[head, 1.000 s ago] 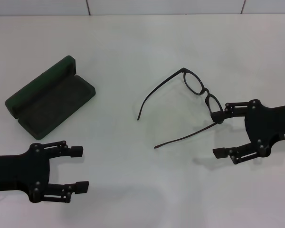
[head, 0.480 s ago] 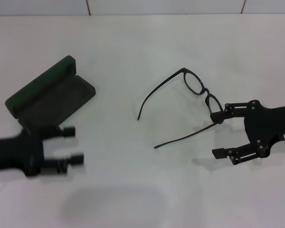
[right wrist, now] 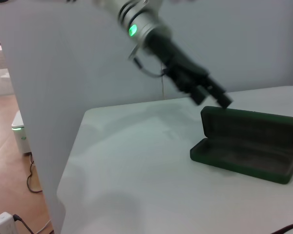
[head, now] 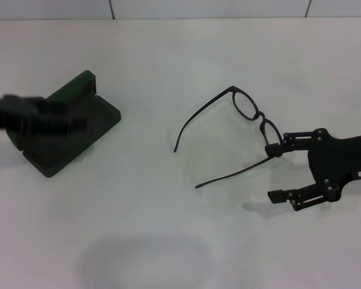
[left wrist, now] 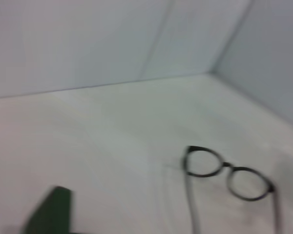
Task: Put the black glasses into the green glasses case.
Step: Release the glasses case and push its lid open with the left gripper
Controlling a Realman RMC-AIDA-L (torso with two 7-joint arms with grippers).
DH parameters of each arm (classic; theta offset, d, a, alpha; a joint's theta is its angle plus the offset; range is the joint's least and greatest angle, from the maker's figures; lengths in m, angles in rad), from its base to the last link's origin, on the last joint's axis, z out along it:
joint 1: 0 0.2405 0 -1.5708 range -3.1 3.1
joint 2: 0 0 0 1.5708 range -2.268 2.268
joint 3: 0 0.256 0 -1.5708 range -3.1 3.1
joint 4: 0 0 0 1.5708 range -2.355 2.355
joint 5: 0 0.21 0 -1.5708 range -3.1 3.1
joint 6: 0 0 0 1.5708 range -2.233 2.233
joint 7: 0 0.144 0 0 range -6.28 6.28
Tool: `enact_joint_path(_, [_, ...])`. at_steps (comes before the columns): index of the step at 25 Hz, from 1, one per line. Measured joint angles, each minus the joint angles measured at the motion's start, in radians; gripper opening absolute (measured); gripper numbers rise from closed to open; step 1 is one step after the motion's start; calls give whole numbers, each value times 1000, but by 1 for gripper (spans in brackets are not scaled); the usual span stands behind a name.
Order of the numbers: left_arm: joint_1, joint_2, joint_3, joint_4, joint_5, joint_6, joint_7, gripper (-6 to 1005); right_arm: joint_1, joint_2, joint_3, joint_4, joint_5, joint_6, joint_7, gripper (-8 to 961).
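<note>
Head view: left gripper (head: 66,120) is hovering over the open green glasses case (head: 99,117); its finger state is unreadable. Right gripper (head: 277,173) is resting spread apart, 1 fingertip hovering above the black glasses (head: 253,111) lying unfolded on the table (head: 168,54).

A white table (head: 168,54) is filling the head view, a tiled wall (head: 198,8) running along the top edge. A wooden floor (right wrist: 14,156) is showing at the right wrist view's left.
</note>
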Motion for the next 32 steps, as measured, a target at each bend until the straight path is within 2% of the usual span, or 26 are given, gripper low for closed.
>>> enact_joint_path(3, [-74,-14,8,144,158,-12,-135,879,1,1,0,0,0,-1,3,854])
enact_joint_path(5, [-134,-17,23,192,266,-13,-189,879,1,2,-1,0,0,-1,4,854])
enact_joint_path(8, [-221,-18,42,194,402,-19,-221,879,2,3,-1,0,-1,-1,5,855])
enact_joint_path(11, [-279,-24,45,151,511,-44,-220,879,8,6,-1,0,-6,1,5,855])
enact_joint_path(15, [-296,-30,64,86,597,-105,-208,879,22,14,-1,0,-16,5,6,855])
enact_joint_path(22, [-302,-30,77,36,617,-157,-182,879,19,17,-1,0,-25,8,6,854])
enact_joint_path(25, [-296,-31,90,40,606,-154,-155,832,17,18,-1,0,-27,9,6,854])
enact_joint_path(28, [-286,-42,106,48,597,-152,-107,784,16,18,-1,0,-28,10,6,854])
enact_joint_path(30, [-283,-46,112,52,597,-153,-99,550,16,19,-1,0,-29,10,6,854])
enact_joint_path(32, [-282,-47,111,52,596,-154,-99,478,16,20,-1,0,-29,10,6,854])
